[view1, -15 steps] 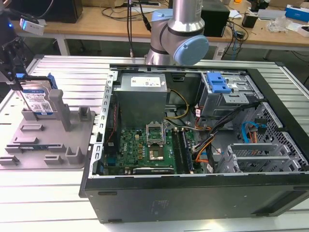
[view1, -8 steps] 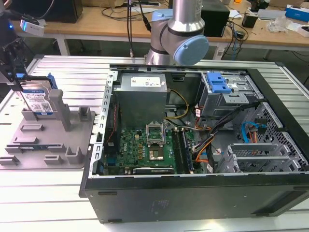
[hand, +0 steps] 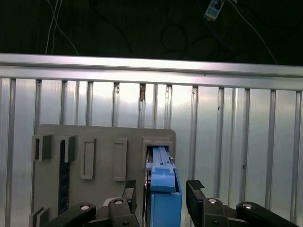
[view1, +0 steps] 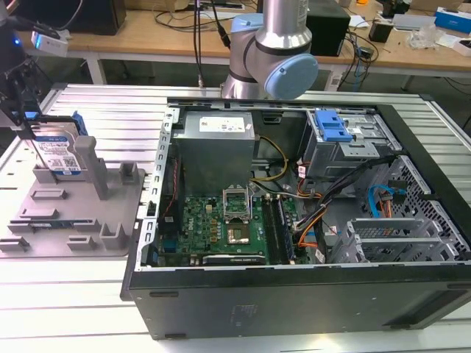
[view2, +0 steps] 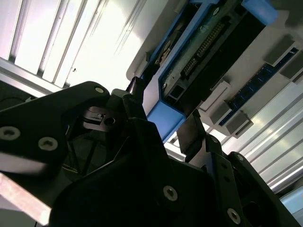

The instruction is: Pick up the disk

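In the exterior view the pincer [view1: 22, 118] hangs at the far left, partly cut off by the picture's edge; it is open, with one finger on each side of the disk [view1: 57, 151]; in the first wrist view a thin dark gap shows beside one finger [hand: 129, 191]; the disk stands on its edge in a slot of the grey holder [view1: 81, 220], with a blue rail on top and its lower part hidden; there is free room above it; a grey post [view1: 88, 162] stands just beside it on the exterior view's right; the holder lies flat on the slatted table [view1: 110, 103]; its right edge is just beside the open computer case [view1: 309, 220]; the arm [view1: 274, 44] rises behind the case, its top cut off.
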### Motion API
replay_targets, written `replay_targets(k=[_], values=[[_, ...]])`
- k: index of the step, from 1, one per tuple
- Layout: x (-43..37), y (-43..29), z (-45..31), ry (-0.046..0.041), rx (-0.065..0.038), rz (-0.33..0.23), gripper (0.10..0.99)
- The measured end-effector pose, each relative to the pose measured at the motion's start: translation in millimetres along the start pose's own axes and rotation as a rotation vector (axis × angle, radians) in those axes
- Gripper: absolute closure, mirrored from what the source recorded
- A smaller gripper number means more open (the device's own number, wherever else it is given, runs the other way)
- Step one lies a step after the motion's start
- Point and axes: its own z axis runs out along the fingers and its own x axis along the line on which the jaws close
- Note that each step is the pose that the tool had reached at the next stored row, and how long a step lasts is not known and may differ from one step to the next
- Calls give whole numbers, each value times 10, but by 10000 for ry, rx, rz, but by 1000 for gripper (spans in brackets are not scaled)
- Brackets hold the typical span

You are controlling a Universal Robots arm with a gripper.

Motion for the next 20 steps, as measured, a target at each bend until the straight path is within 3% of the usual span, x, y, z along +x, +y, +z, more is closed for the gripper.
replay_targets(k=[6, 9, 20], values=[[9, -1, 9, -1, 1, -2, 557], [12, 0, 11, 0, -1, -2, 694], [12, -1, 20, 0, 0, 0, 694]])
